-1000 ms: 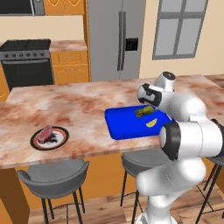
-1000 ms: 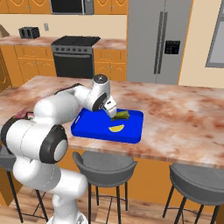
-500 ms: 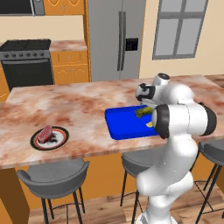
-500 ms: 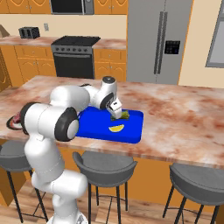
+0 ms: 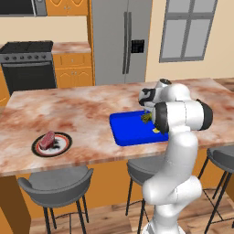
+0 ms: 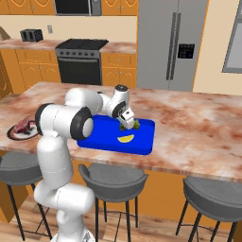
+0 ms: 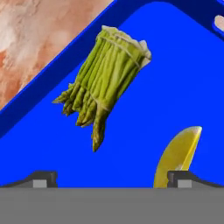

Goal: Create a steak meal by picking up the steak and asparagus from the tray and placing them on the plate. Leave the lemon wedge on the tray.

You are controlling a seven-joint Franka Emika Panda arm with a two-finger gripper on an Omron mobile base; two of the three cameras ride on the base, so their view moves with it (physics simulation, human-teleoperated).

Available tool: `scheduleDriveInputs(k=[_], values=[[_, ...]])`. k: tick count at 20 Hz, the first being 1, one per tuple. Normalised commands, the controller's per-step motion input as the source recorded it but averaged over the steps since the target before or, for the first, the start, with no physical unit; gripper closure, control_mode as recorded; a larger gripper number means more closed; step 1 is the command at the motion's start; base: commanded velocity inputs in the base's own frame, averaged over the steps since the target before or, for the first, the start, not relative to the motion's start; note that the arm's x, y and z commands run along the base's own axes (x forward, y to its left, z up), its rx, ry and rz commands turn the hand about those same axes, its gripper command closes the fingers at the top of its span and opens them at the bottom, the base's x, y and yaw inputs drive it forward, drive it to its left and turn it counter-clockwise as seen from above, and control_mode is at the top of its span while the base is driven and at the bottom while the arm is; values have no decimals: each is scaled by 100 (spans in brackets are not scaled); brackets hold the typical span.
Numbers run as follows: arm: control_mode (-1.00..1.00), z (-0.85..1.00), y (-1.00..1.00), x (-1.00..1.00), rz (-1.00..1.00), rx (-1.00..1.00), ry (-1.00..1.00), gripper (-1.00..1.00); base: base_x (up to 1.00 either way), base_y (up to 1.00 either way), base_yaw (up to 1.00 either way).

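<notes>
Hand view looks straight down into the blue tray [image 7: 183,65], and the asparagus [image 7: 107,74] is a tied bundle lying flat just ahead of the gripper [image 7: 111,177], whose two tips are spread wide apart with nothing between them. That spread makes sense to me, since the bundle is fat at the cut end and the jaws need room to come down either side of it. The lemon wedge [image 7: 177,155] sits right by one fingertip, close enough that I'd worry about nudging it on the way down, and it's supposed to stay put on the tray. In the right base view the gripper [image 6: 126,122] hangs low over the far part of the tray [image 6: 142,142], above the asparagus [image 6: 130,125], with the lemon wedge [image 6: 125,139] a bit nearer the stools. The steak [image 5: 47,139] already lies on the plate [image 5: 64,147] way off at the left end of the counter [image 5: 82,114], well apart from the tray [image 5: 128,132], so my guess is the asparagus is the last thing to carry over.
</notes>
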Motion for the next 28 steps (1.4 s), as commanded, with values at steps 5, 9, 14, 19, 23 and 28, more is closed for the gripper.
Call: scheduleDriveInputs(k=[5,9,14,19,23,28], values=[[-100,-35,0,38,0,0,2,-100,0,0,0],[-100,-29,0,39,0,0,0,-100,0,0,0],[-100,-24,0,43,0,0,0,-100,0,0,0],[-100,-26,0,38,0,0,0,-100,0,0,0],[-100,-31,-3,29,0,0,0,-100,0,0,0],[-100,-28,-6,21,0,0,0,100,0,0,0]])
